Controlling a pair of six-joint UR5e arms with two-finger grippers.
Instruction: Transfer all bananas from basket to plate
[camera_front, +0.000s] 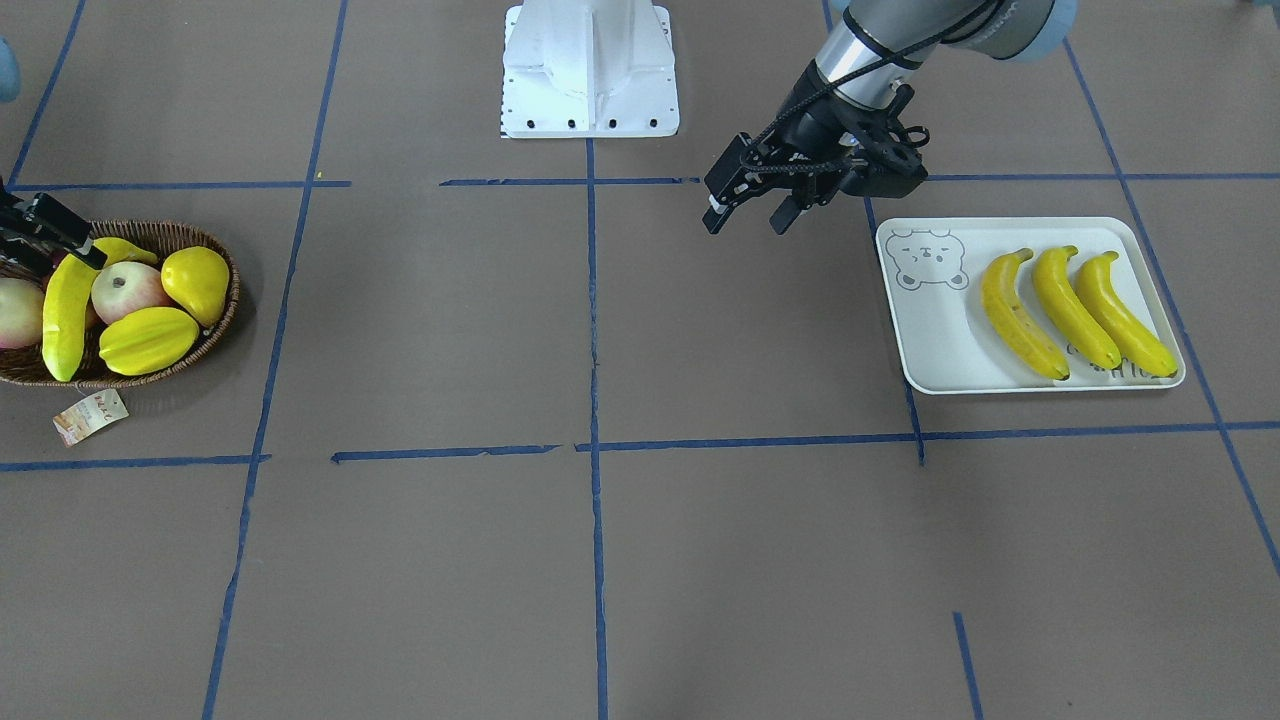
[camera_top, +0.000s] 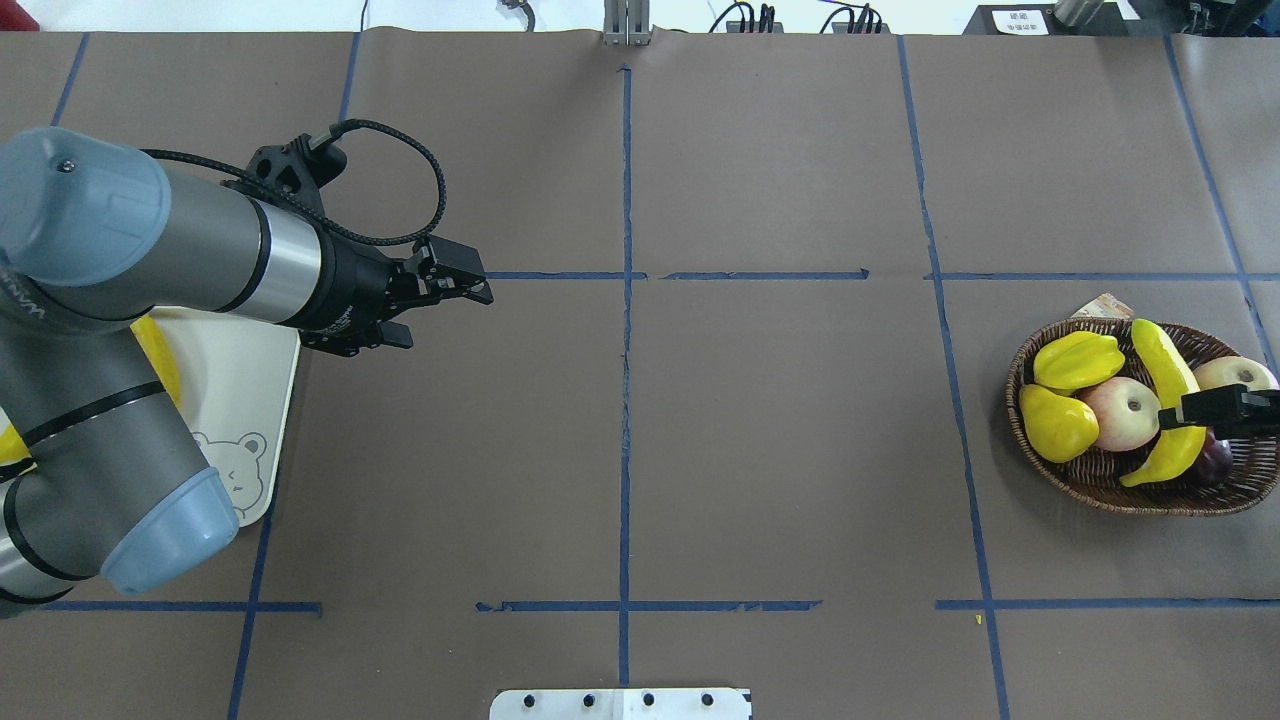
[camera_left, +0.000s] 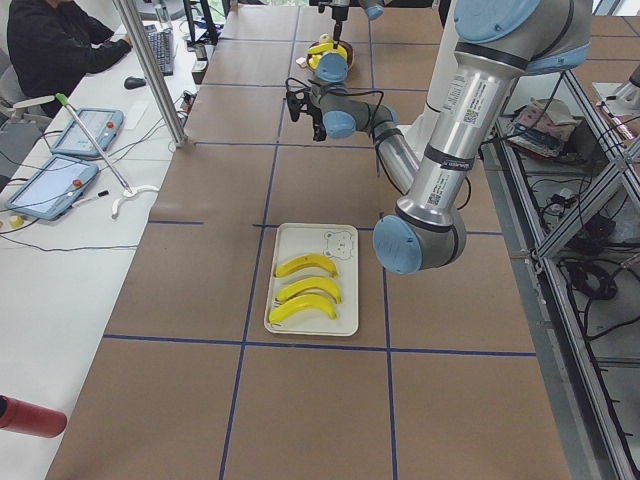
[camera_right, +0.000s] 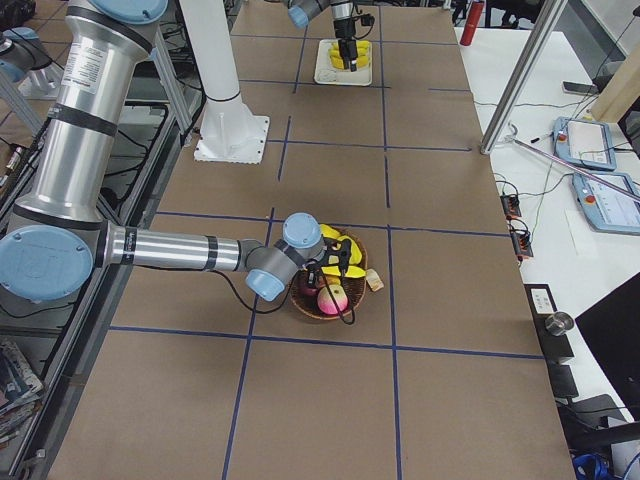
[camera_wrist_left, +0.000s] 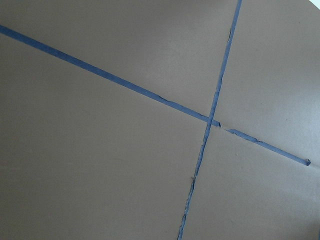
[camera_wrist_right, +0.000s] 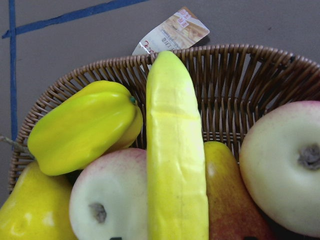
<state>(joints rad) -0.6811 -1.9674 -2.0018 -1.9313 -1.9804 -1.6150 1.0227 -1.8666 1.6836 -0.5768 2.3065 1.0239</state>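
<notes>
Three yellow bananas (camera_front: 1075, 308) lie side by side on the white bear plate (camera_front: 930, 340). One more banana (camera_front: 62, 315) lies across the other fruit in the wicker basket (camera_front: 225, 310). It runs down the middle of the right wrist view (camera_wrist_right: 175, 150). My right gripper (camera_front: 80, 250) is down over this banana (camera_top: 1165, 370), open, with the jaws on either side of it. My left gripper (camera_front: 745, 215) is open and empty. It hangs above the table just beside the plate's bear corner, toward the table's middle.
The basket also holds a yellow starfruit (camera_front: 148, 340), a yellow pear (camera_front: 197, 283) and two apples (camera_front: 128, 290). Its paper tag (camera_front: 90, 417) lies on the table beside it. The white robot base (camera_front: 590, 70) stands at the table's robot side.
</notes>
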